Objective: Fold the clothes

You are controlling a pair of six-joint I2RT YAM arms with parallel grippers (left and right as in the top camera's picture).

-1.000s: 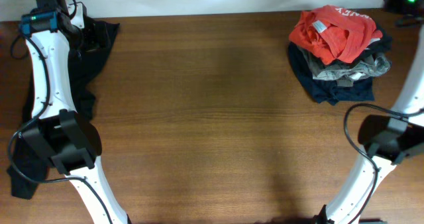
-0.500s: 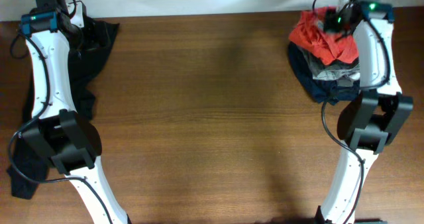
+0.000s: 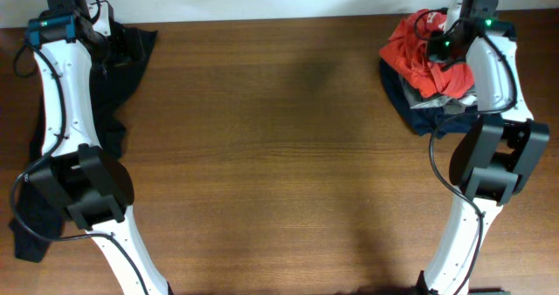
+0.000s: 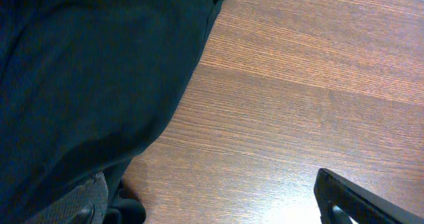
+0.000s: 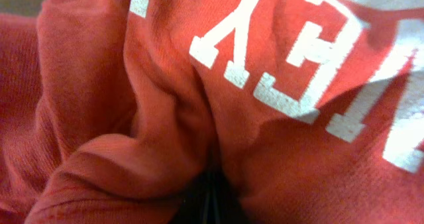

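The clothes lie in two places. An orange-red T-shirt (image 3: 409,44) with white lettering (image 5: 291,58) tops a pile at the back right. My right gripper (image 3: 439,52) is down on it, and in the right wrist view the red cloth (image 5: 119,118) puckers around the shut gripper (image 5: 212,199). At the back left, a black garment (image 3: 133,58) lies on the table. My left gripper (image 3: 106,42) hovers beside it. In the left wrist view this gripper (image 4: 218,204) is open over bare wood, with the black garment (image 4: 86,71) against its left finger.
Under the T-shirt lie a grey garment (image 3: 456,105) and a dark navy one (image 3: 409,110). The brown wooden table (image 3: 279,155) stretches between the two arms. More black cloth (image 3: 31,229) lies at the front left beside the left arm.
My right arm has swung in from the right edge onto the pile and closed on the T-shirt, which is now bunched up. The left arm has not moved.
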